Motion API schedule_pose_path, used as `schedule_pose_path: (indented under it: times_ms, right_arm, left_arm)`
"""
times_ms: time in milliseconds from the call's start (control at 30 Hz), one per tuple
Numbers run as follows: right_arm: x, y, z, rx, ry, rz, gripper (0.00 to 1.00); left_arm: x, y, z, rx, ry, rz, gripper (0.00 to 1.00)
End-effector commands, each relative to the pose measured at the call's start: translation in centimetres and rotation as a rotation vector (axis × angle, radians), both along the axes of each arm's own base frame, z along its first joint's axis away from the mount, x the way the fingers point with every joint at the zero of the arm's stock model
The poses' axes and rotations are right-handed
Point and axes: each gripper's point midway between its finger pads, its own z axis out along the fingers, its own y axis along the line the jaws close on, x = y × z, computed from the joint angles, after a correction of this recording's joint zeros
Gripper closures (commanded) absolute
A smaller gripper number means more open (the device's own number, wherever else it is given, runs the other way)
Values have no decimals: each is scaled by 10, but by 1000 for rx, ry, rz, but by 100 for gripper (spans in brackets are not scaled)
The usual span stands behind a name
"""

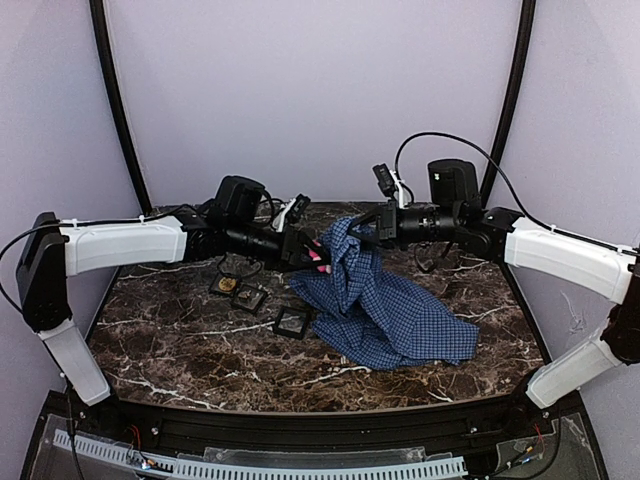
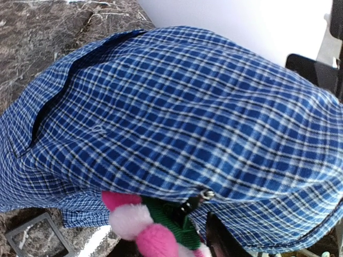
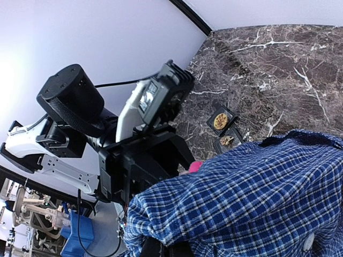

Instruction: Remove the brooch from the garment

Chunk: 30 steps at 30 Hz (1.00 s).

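Your right claw (image 1: 358,228) is closed tight on the blue checked shirt (image 1: 395,310) and holds one bunched end of it up off the worktop (image 1: 180,350). On the overhead view's clock face, the cloth hangs from that raised point near the centre and spreads on the marble toward 4 o'clock. In the right wrist view the cloth covers the fingers only partly.

Your left claw (image 1: 312,255) comes in from 9 o'clock and meets the raised cloth just at 8 o'clock of the right claw. The brooch (image 2: 144,227) sits at its tip: a fluffy pink and white piece with green in it. A small metal pin (image 2: 206,194) at the brooch's 1 o'clock joins it to the lower edge of the shirt. You cannot tell whether the left claw has clamped the brooch or only stands around it, as its fingers barely show at the bottom of the left wrist view.

Three small black square holders (image 1: 249,297) lie on the worktop at 8 o'clock of the left claw, apart from the shirt. Two carry something golden.
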Motion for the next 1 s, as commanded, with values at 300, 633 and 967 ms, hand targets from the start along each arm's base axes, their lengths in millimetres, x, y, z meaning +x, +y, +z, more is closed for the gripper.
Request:
schedule_pose_path:
  times_ms: [300, 633, 967]
  right_arm:
    - [21, -12, -33, -291, -24, -14, 100]
    - [40, -7, -58, -414, -51, 8, 68]
    - [12, -21, 3, -336, -175, 36, 7]
  left_arm:
    - [-55, 18, 6, 59, -24, -282, 99]
    - [-97, 26, 13, -5, 112, -490, 99]
    - [-102, 33, 7, 13, 156, -510, 99]
